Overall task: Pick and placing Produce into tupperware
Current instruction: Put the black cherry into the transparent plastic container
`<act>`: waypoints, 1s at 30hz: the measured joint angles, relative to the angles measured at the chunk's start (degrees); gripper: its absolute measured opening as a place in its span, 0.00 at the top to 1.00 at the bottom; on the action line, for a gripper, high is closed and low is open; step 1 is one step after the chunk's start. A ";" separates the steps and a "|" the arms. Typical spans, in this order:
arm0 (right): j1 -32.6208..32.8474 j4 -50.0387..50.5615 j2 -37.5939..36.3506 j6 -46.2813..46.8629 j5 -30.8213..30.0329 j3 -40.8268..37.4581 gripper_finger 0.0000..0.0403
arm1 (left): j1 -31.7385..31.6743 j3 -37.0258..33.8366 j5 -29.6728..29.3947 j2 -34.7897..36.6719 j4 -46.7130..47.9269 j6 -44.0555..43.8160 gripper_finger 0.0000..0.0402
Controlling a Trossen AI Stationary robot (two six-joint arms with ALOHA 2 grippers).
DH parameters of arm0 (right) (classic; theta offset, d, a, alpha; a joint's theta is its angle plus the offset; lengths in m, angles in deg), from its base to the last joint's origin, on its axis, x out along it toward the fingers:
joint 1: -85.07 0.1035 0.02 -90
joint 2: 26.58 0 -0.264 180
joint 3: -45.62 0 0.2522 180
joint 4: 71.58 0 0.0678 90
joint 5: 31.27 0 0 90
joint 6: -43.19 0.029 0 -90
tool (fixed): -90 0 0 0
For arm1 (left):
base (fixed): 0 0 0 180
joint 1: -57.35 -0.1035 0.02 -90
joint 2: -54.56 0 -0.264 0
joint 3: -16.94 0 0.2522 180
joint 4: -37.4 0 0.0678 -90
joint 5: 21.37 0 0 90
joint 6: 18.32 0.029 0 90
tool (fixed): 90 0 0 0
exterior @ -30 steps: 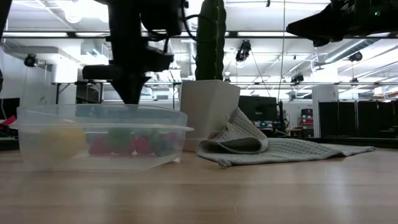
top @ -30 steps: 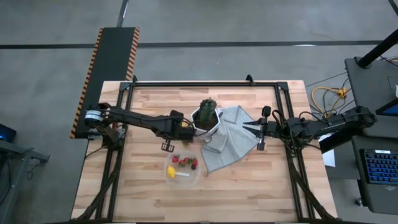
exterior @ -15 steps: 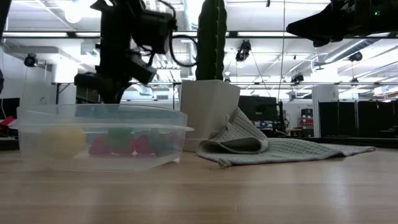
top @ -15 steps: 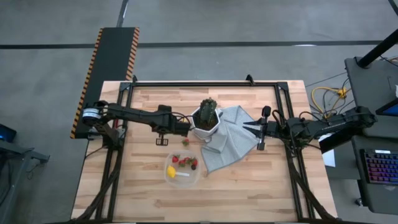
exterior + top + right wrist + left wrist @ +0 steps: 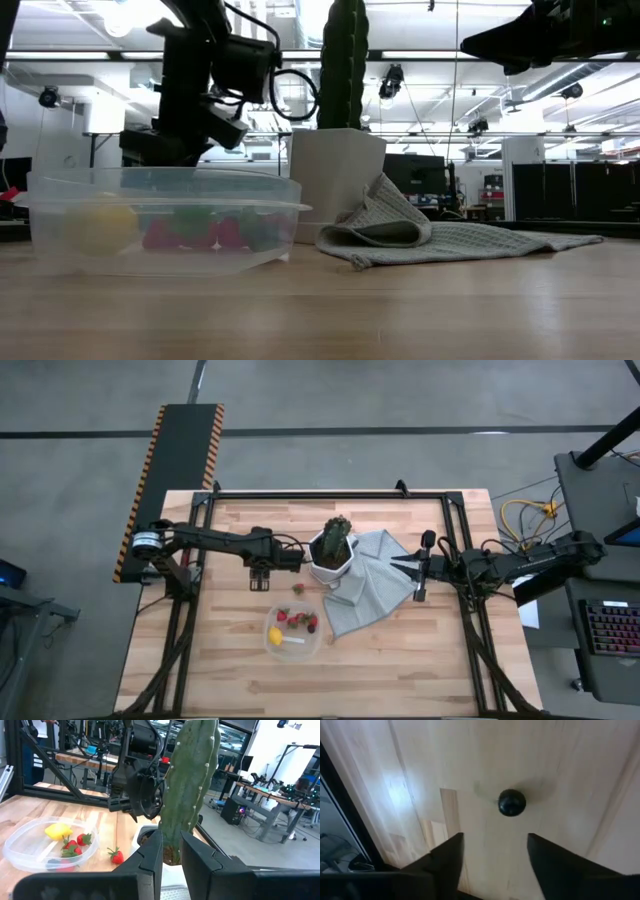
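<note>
The left end effector (image 5: 260, 572) hangs over the counter (image 5: 400, 650) left of the cactus (image 5: 334, 538), its fingers (image 5: 447, 860) spread apart and holding nothing. In the left wrist view a dark berry (image 5: 512, 802) lies on the bare wood just beyond the fingertips. A single strawberry (image 5: 298, 588) lies on the counter between the pot (image 5: 330, 563) and the tupperware (image 5: 292, 630), which sits nearer the front and holds a lemon (image 5: 275, 636) on its left side and several strawberries (image 5: 298, 619). A grey cloth (image 5: 370, 580) lies right of the pot. The right end effector (image 5: 413, 565) waits at the cloth's right edge, fingers slightly parted and empty.
</note>
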 joint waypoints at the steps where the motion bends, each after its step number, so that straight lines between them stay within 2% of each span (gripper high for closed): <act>1: 0.00 0.00 -0.01 -0.02 -0.01 0.00 0.86 | 0.00 -0.12 -0.01 -0.02 0.00 0.05 0.47; 7: 0.00 0.02 0.00 -0.09 -0.02 0.00 0.86 | -0.02 -2.93 -0.02 -0.03 -3.37 4.25 0.40; 18: 0.00 0.04 0.00 -0.11 0.00 0.00 0.86 | -0.02 -6.32 -0.24 0.20 -6.41 8.69 0.40; 30: 0.00 0.29 -0.01 -0.11 -0.01 0.00 0.86 | 0.00 -7.29 0.88 0.00 -10.51 9.09 0.40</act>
